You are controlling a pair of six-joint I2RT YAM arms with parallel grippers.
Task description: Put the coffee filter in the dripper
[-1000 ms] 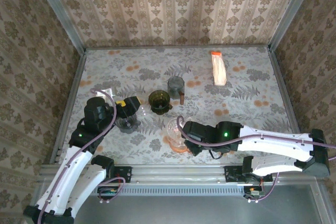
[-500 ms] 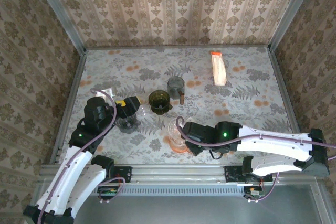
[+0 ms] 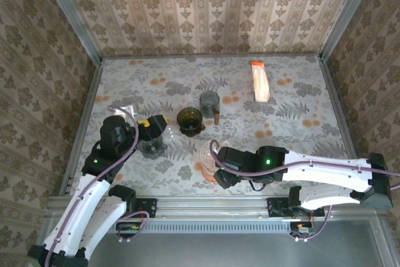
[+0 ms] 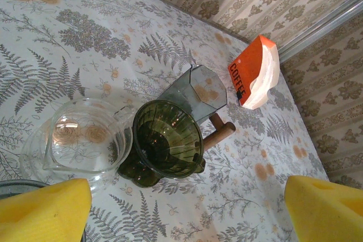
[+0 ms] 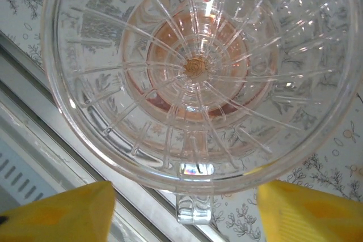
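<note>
A clear ribbed dripper point(image 5: 195, 66) with a pinkish base stands near the table's front edge point(image 3: 207, 154). My right gripper point(image 5: 184, 212) is open, its yellow pads point(image 5: 57, 215) on either side of the dripper's small handle tab point(image 5: 193, 208) and apart from it. It sits just right of the dripper point(image 3: 215, 167). A dark green dripper point(image 4: 167, 140) stands mid-table point(image 3: 189, 120). The coffee filter pack point(image 4: 255, 72), white with an orange COFFEE label, lies at the back right point(image 3: 260, 81). My left gripper point(image 4: 187, 213) is open and holds nothing; it hovers over the glass server point(image 3: 154, 130).
A clear glass server point(image 4: 85, 140) stands left of the green dripper. Behind it is a dark glass octagonal cup point(image 4: 199, 89) with a wooden handle point(image 4: 218, 134). The metal rail point(image 5: 51, 117) of the table's near edge runs close under the clear dripper. Patterned walls point(image 3: 206, 10) enclose the table.
My right gripper has opened and let go of the clear dripper's handle. The left arm has not moved.
</note>
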